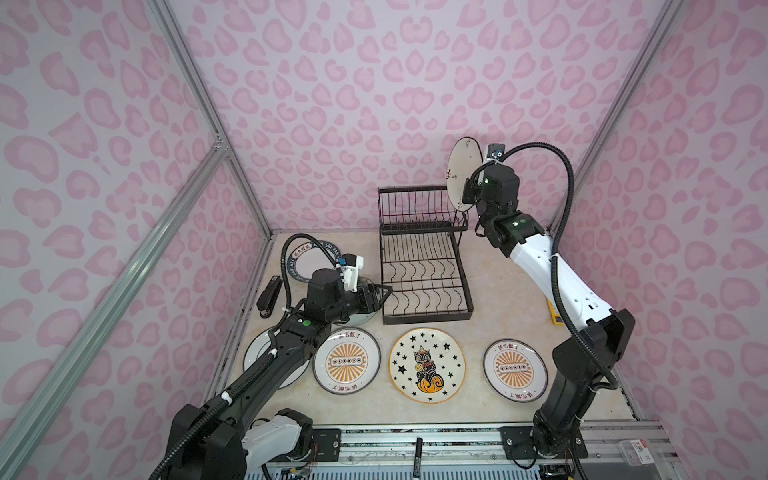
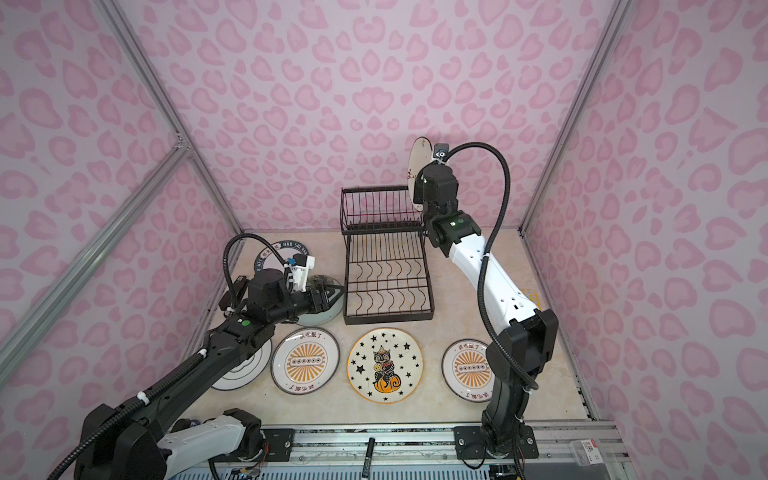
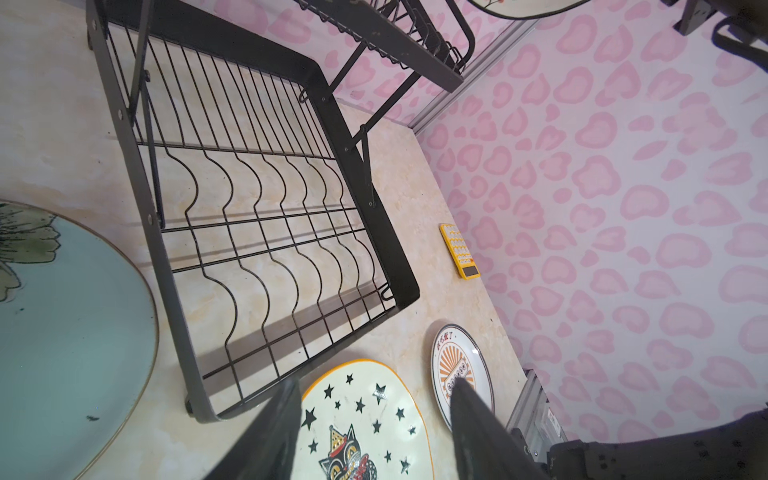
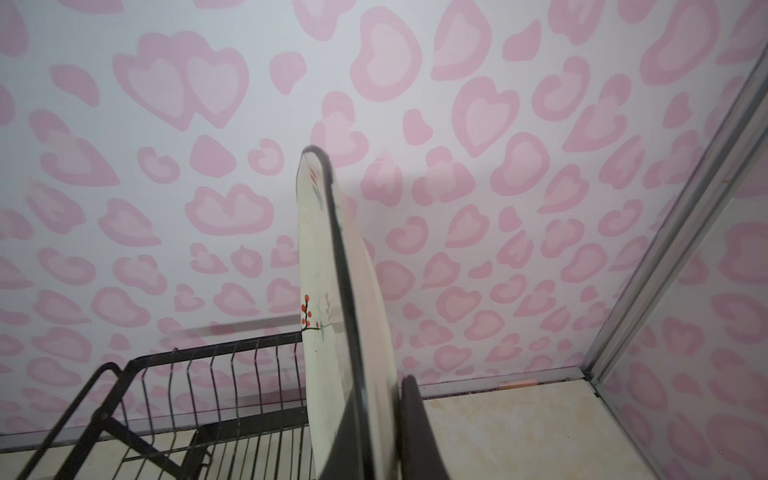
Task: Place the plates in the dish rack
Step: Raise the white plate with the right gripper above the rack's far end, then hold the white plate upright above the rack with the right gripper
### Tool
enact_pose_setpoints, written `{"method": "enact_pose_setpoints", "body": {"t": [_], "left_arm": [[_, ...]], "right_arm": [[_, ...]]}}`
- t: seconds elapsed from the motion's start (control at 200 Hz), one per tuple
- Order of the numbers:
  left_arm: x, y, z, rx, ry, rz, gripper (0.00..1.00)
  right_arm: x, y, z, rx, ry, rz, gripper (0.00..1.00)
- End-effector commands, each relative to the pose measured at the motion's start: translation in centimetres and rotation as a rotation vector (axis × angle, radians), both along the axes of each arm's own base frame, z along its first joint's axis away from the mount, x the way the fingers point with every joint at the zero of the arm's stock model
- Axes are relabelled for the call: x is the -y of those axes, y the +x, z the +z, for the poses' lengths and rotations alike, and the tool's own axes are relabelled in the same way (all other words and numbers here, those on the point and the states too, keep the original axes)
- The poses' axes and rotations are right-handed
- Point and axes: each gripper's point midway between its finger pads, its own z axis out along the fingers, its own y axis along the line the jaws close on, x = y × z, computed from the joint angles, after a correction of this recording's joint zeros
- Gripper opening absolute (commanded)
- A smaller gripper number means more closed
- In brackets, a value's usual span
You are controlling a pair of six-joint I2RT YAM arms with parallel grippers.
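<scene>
My right gripper (image 4: 380,419) is clamped on the rim of a white berry-branch plate (image 4: 328,270). It holds the plate upright on edge in the air, above the right end of the upper tier of the dish rack (image 1: 424,266), with the painted face turned toward the rack. My left gripper (image 3: 374,382) is held well above the table with its fingers parted to a middling gap and nothing between them. It is just beside the front left corner of the rack's lower tray and over the pale teal plate (image 3: 75,311). That plate lies flat close against the tray's left side; whether the two touch, I cannot tell. The rack stands at the back of the table (image 1: 503,286). Four plates lie flat in a row across the front, apart from one another: a white plate (image 1: 259,353) partly under my left arm, the left sunburst plate (image 1: 347,360), the star-and-cat plate (image 1: 427,365) in front of the rack, and the right sunburst plate (image 1: 515,370) beside my right arm. The dark-lettered plate (image 1: 309,259) lies flat in the back left corner, behind my left wrist. A black stapler (image 1: 269,296) sits at the table's left edge, and a yellow calculator (image 3: 459,251) lies near the right wall, right of the rack. A dark marker (image 1: 417,455) rests on the front rail.
</scene>
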Motion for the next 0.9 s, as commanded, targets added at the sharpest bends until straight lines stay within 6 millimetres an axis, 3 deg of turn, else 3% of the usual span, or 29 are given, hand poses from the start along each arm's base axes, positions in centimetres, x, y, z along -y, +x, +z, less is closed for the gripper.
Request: {"method": "enact_pose_setpoints", "body": {"t": [0.0, 0.455, 0.895], "left_arm": [[0.0, -0.4, 0.1, 0.010, 0.011, -0.014, 0.60], [-0.4, -0.7, 0.0, 0.015, 0.023, -0.007, 0.60], [-0.5, -0.6, -0.3, 0.013, 0.032, -0.002, 0.60]], "right_arm": [[0.6, 0.4, 1.7, 0.068, -0.072, -0.125, 0.00], [-3.9, 2.0, 0.1, 0.032, -0.272, -0.207, 0.00], [-3.8, 2.7, 0.1, 0.026, -0.323, -0.219, 0.00]]}}
